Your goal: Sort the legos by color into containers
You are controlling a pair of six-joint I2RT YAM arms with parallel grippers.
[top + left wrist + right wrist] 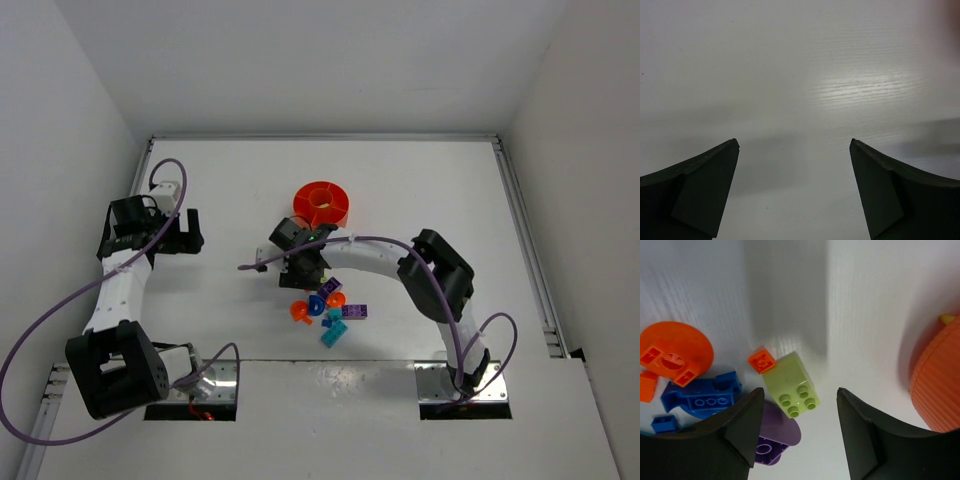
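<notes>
Left gripper [794,145]: jaws wide apart over bare table [800,60], holding nothing.

Right gripper [799,392]: jaws apart. A lime brick [790,382] lies on the table between the fingers, closer to the left one. I see no clamp on it.

Wrist view: a small orange brick [761,360] touches the lime one at 11 o'clock, with a purple piece [772,437] at 6, and a blue brick [700,395] and round orange piece [675,352] out toward 9.

Top view: the dish [323,203] sits at 12 o'clock from the brick pile [328,308], with the right gripper between them.
</notes>
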